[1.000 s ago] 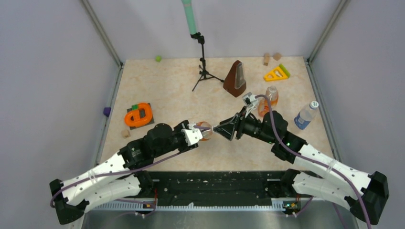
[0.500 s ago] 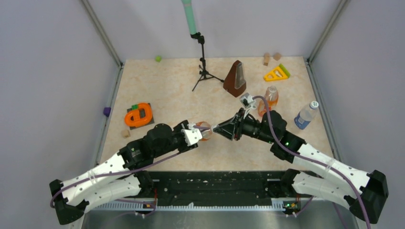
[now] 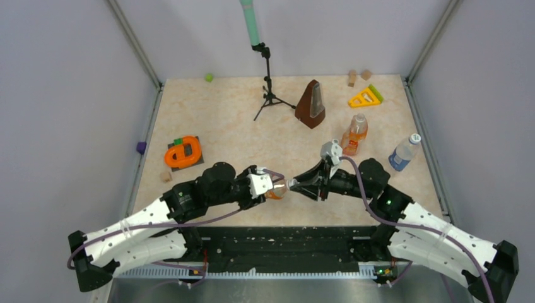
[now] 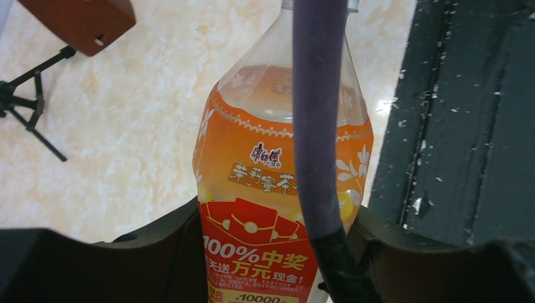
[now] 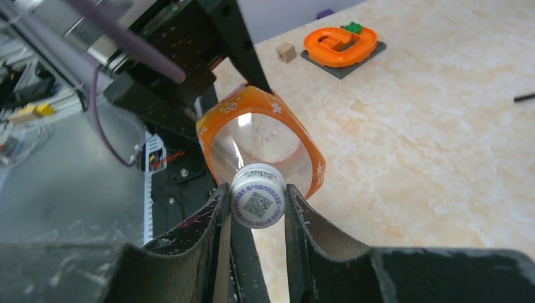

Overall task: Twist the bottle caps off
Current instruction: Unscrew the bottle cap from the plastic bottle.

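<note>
My left gripper [image 3: 267,187] is shut on the body of a squat orange bottle [image 3: 276,190], held sideways above the table. In the left wrist view that bottle [image 4: 252,170] fills the space between the dark jaws of the left gripper [image 4: 271,252], with a purple cable across it. My right gripper [image 5: 257,193] is shut on its white cap [image 5: 257,203], one finger on each side. A slim orange bottle [image 3: 354,136] and a clear, blue-labelled bottle [image 3: 402,153] stand at the right, only the clear one with its cap on.
A brown metronome [image 3: 311,104] and a small black tripod [image 3: 269,88] stand at the back. An orange ring toy [image 3: 183,153] lies at the left with a wooden block [image 3: 166,177] beside it. A yellow triangle [image 3: 365,97] sits at the back right.
The right gripper's jaws have closed onto the cap. Both arms, with the bottle between them, have shifted toward the near edge of the table.
</note>
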`<act>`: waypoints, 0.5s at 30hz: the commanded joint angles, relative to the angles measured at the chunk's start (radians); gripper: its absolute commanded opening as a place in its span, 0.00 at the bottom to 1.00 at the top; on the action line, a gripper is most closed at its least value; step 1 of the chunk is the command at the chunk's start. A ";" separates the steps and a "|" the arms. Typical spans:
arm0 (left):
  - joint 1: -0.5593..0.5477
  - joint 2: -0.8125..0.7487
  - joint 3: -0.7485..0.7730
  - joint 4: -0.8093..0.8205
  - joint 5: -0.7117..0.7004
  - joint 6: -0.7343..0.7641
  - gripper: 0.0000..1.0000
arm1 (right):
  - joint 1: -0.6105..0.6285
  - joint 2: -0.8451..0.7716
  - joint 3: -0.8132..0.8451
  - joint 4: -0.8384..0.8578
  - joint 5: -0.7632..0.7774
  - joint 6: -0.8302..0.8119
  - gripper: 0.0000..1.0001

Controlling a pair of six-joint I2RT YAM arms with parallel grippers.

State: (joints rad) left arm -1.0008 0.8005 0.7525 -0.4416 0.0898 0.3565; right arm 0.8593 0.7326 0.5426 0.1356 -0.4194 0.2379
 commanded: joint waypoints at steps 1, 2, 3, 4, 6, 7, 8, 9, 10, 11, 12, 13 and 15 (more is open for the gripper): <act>0.011 -0.038 0.072 0.048 0.114 -0.063 0.00 | 0.008 -0.054 -0.027 0.012 -0.269 -0.193 0.00; 0.012 -0.044 0.075 0.046 0.140 -0.068 0.00 | 0.008 -0.059 -0.030 0.010 -0.307 -0.241 0.00; 0.013 -0.049 0.075 0.046 0.167 -0.072 0.00 | 0.008 -0.062 -0.035 0.007 -0.329 -0.279 0.00; 0.013 -0.051 0.078 0.039 0.192 -0.076 0.00 | 0.008 -0.067 -0.037 0.004 -0.343 -0.331 0.00; 0.013 -0.051 0.087 0.015 0.232 -0.085 0.00 | 0.007 -0.072 -0.038 -0.007 -0.350 -0.403 0.00; 0.013 -0.050 0.092 0.006 0.249 -0.090 0.00 | 0.008 -0.075 -0.035 -0.013 -0.349 -0.436 0.00; 0.013 -0.045 0.097 -0.005 0.261 -0.091 0.00 | 0.008 -0.075 -0.029 -0.020 -0.353 -0.462 0.00; 0.014 -0.039 0.101 -0.015 0.270 -0.095 0.00 | 0.008 -0.075 -0.023 -0.024 -0.363 -0.491 0.00; 0.013 -0.037 0.105 -0.025 0.274 -0.098 0.00 | 0.008 -0.072 -0.017 -0.027 -0.382 -0.520 0.00; 0.013 -0.035 0.109 -0.032 0.277 -0.103 0.00 | 0.008 -0.069 -0.015 -0.028 -0.403 -0.554 0.00; 0.013 -0.034 0.110 -0.038 0.285 -0.107 0.00 | 0.009 -0.065 -0.016 -0.028 -0.417 -0.587 0.00; 0.014 -0.035 0.110 -0.040 0.289 -0.110 0.00 | 0.008 -0.061 -0.016 -0.028 -0.426 -0.611 0.00; 0.013 -0.037 0.105 -0.035 0.292 -0.122 0.00 | 0.008 -0.043 -0.007 -0.042 -0.441 -0.652 0.00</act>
State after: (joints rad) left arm -0.9958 0.7769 0.7986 -0.5465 0.3180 0.2779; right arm 0.8600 0.6651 0.5232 0.1493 -0.7540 -0.2512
